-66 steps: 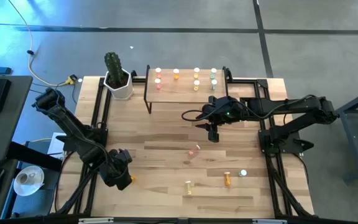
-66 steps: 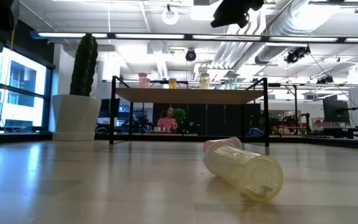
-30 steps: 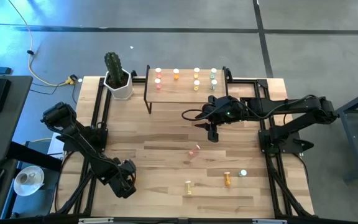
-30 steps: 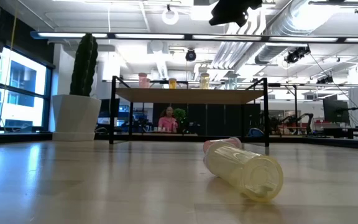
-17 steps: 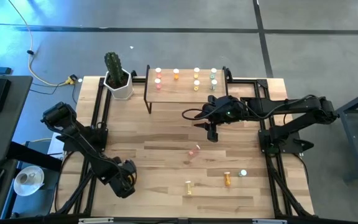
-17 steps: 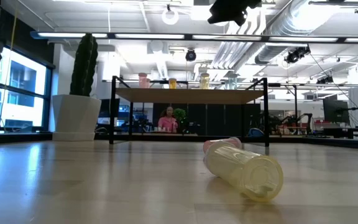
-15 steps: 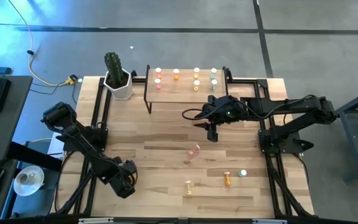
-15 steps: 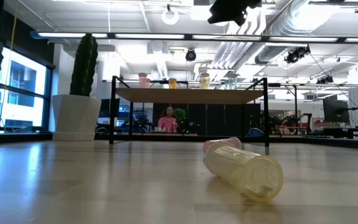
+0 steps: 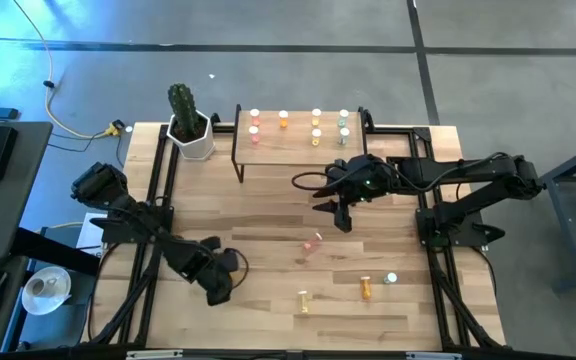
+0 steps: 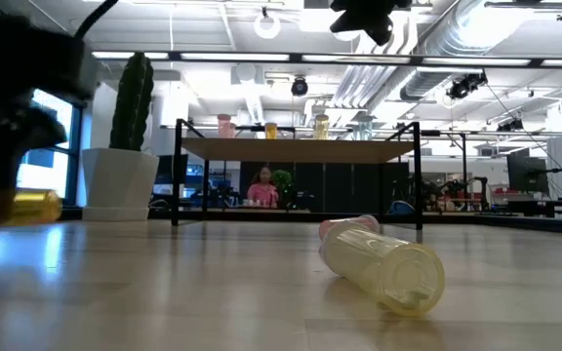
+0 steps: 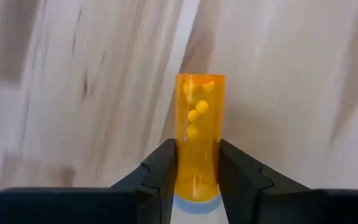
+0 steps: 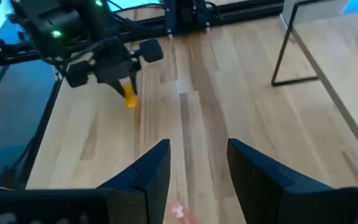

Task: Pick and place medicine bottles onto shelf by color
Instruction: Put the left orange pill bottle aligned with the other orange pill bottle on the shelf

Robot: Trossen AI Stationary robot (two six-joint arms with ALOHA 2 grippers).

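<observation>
Left gripper [image 11: 196,180] jaws clenched on orange bottle [image 11: 199,130], bottle sticking out forward between jaws, above surface [image 9: 268,215]. Right gripper [image 12: 197,165] jaws released, empty, hovering just in front of shelf [image 9: 298,140]; pink bottle [image 9: 315,240] lying below them

Overhead camera looks straight down on the tabletop [image 9: 268,210]; the low one looks level across it; wrist cameras peer past their jaws, sharing the orange bottle [image 11: 199,134]
</observation>
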